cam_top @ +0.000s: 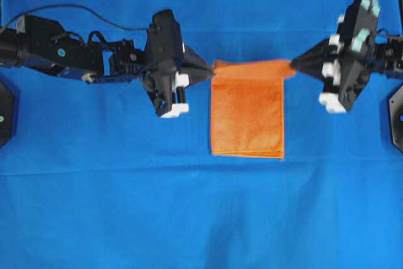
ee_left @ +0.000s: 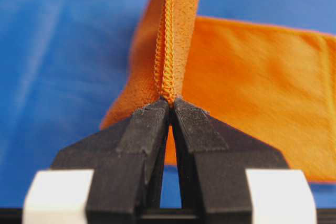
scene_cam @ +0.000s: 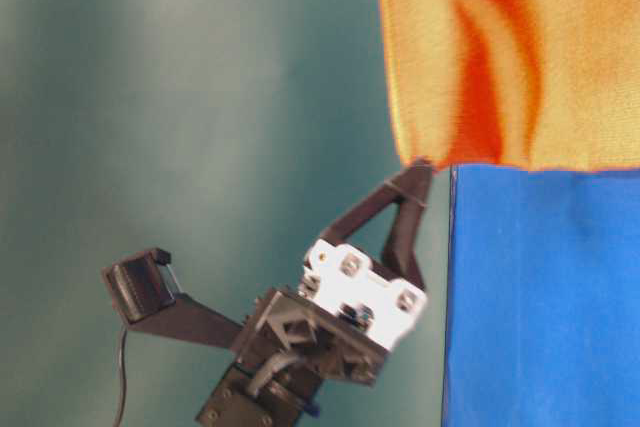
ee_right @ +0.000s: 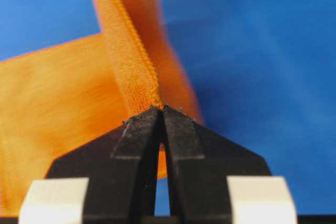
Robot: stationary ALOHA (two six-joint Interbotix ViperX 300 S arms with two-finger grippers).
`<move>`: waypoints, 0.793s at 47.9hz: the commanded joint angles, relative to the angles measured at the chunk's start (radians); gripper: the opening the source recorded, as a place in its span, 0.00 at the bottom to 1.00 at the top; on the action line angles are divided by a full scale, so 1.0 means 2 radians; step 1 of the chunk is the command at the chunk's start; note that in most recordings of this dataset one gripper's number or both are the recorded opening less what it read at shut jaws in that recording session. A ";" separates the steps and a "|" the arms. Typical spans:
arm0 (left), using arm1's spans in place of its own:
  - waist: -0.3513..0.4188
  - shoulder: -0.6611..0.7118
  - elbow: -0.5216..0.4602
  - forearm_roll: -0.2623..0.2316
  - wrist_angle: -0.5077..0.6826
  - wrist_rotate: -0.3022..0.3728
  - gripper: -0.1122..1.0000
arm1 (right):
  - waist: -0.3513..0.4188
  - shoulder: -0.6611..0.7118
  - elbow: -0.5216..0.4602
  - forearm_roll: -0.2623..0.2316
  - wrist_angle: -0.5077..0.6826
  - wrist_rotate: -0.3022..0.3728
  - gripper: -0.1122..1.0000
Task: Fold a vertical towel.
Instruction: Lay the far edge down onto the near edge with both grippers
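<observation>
- The bright orange rectangular microfibre towel with stitched edges sits at the middle of my overhead view, its long side running top to bottom, on the large blue cloth that covers the table.
- Its far edge is lifted and stretched between the two arms; the near edge looks to lie flat on the blue cloth, though from overhead I can't say how much of the body hangs free.
- Left gripper: black fingers pressed together on the towel's far left corner. In the left wrist view the stitched hem rises straight out of the fingertips.
- Right gripper: also pinching, on the far right corner. The hem runs up and left from the tips; that picture is blurred, so finer detail is lost.
- Both arms reach in from opposite sides at about the same height in the overhead view, pointing at each other across the towel.
- Table-level view: orange fabric hangs at the upper right, one gripper meeting its lower left corner from below.
</observation>
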 commanded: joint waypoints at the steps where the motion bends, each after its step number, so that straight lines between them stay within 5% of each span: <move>1: -0.012 -0.009 0.003 0.000 0.003 0.000 0.12 | 0.026 0.005 0.001 0.002 0.003 0.020 0.12; 21: -0.081 0.063 -0.006 0.000 -0.001 -0.005 0.12 | 0.123 0.118 -0.010 0.002 0.000 0.117 0.12; 38: -0.090 0.094 -0.024 0.000 -0.005 -0.006 0.12 | 0.151 0.164 -0.026 0.005 -0.013 0.128 0.12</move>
